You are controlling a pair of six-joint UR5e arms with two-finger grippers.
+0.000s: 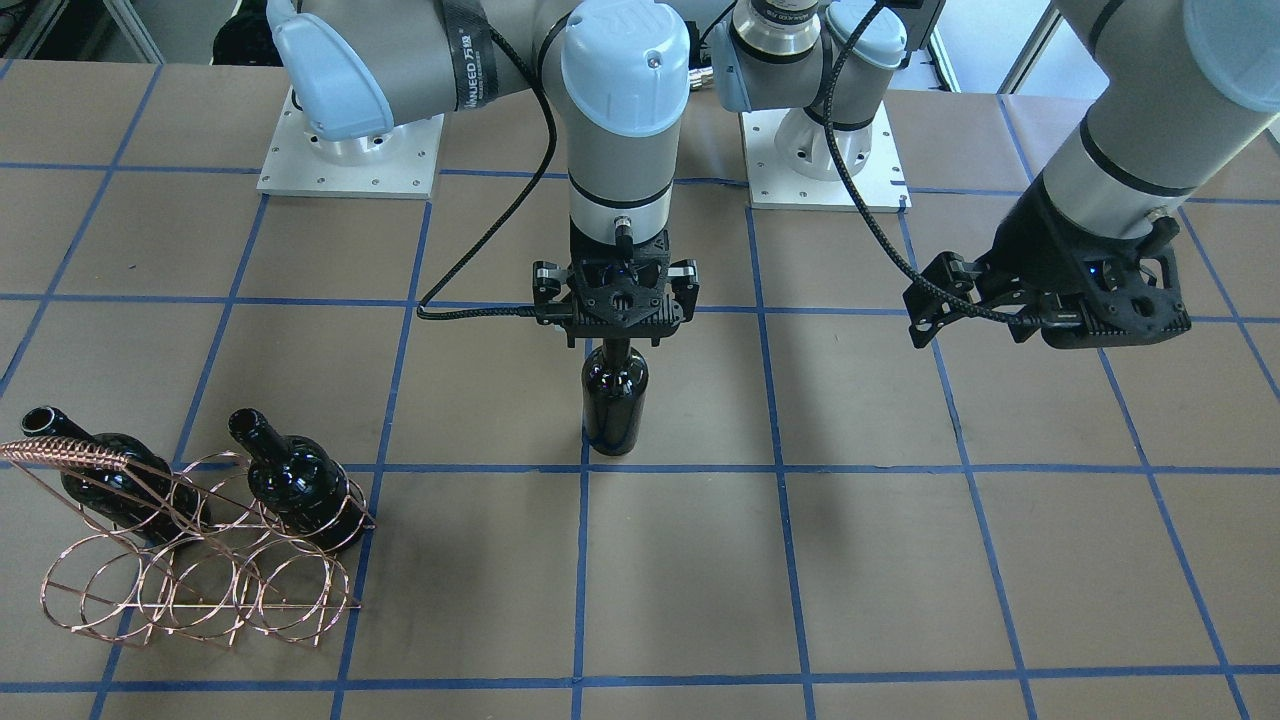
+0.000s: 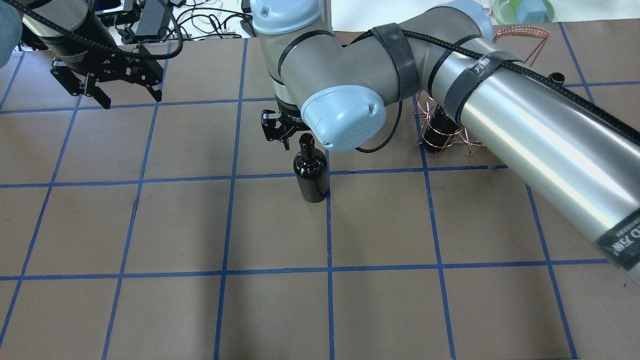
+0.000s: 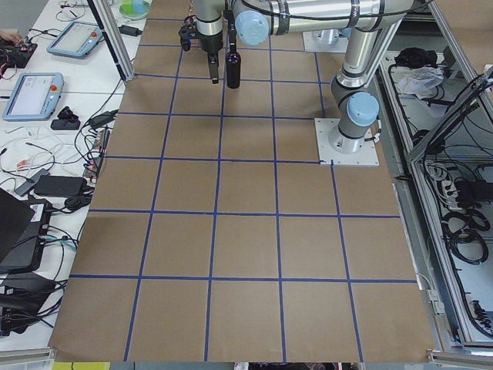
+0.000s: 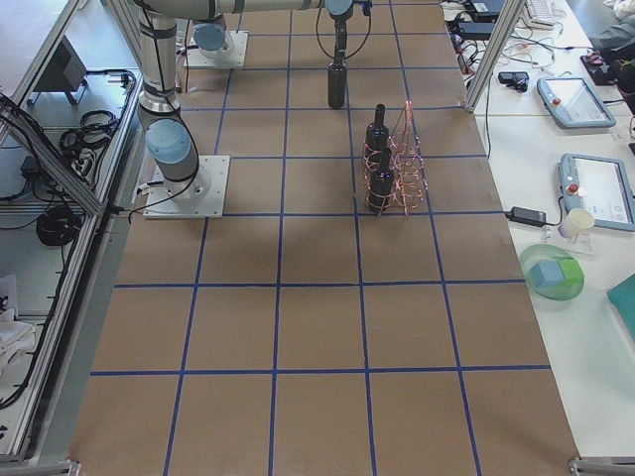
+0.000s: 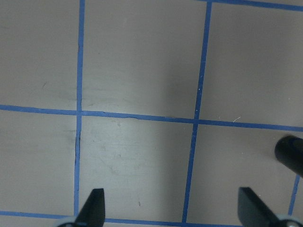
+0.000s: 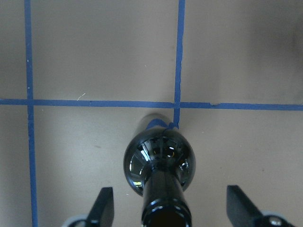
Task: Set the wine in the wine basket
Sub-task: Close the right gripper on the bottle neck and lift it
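Observation:
A glossy black wine bottle [image 1: 614, 400] stands upright on the table at a blue tape crossing; it also shows in the overhead view [image 2: 311, 170]. My right gripper [image 1: 615, 335] is directly above it and open. In the right wrist view the two fingertips [image 6: 105, 204] stand wide on either side of the bottle's neck [image 6: 164, 203] without touching it. The copper wire wine basket [image 1: 190, 570] stands at the table's side and holds two more black bottles [image 1: 295, 480]. My left gripper [image 1: 1050, 315] is open and empty, hovering well away from the bottle.
The table is brown paper with a blue tape grid [image 1: 780, 468]. In the overhead view my right arm hides most of the basket [image 2: 442, 132]. Both arm base plates [image 1: 350, 150] sit at the robot's edge. Side benches hold tablets and cables [image 3: 31, 92].

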